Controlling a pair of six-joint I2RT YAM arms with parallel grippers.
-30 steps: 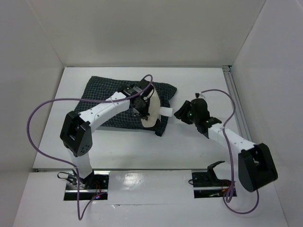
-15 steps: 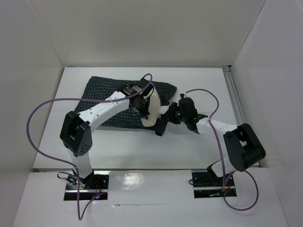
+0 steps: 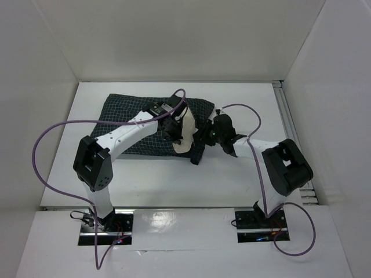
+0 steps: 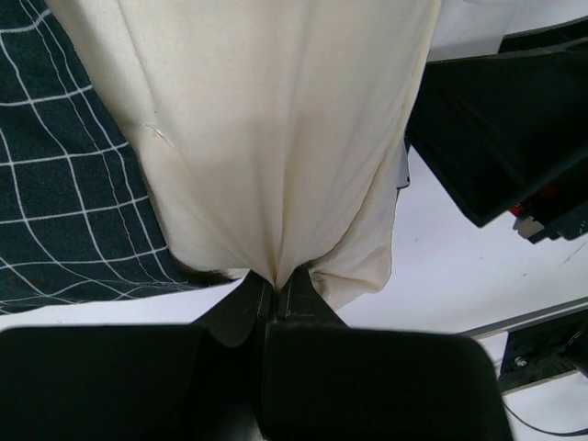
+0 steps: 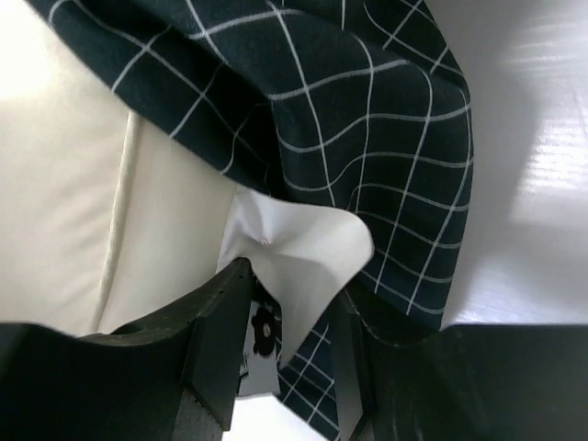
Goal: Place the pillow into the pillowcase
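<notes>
The dark checked pillowcase (image 3: pixel 130 124) lies at the middle left of the table, with the cream pillow (image 3: pixel 186 132) sticking out of its right end. My left gripper (image 3: pixel 172 132) is shut on a pinch of the pillow's cream fabric (image 4: pixel 276 119), seen at the jaws (image 4: pixel 276 283) in the left wrist view, with the pillowcase (image 4: pixel 64 211) to the left. My right gripper (image 3: pixel 204 135) is at the pillowcase's open right end. In the right wrist view its jaws (image 5: pixel 289 312) stand open around the pillow's white tag (image 5: pixel 308 243) and the pillowcase's edge (image 5: pixel 367 119), beside the pillow (image 5: pixel 64 184).
White walls enclose the table on three sides. A metal rail (image 3: pixel 288 116) runs along the right edge. Purple cables (image 3: pixel 46 145) loop from both arms. The right gripper's black body (image 4: pixel 505 129) shows close to the left gripper.
My right arm has swung left from the bare table to the pillow's exposed end and the pillowcase opening. My left gripper has kept its hold and barely moved.
</notes>
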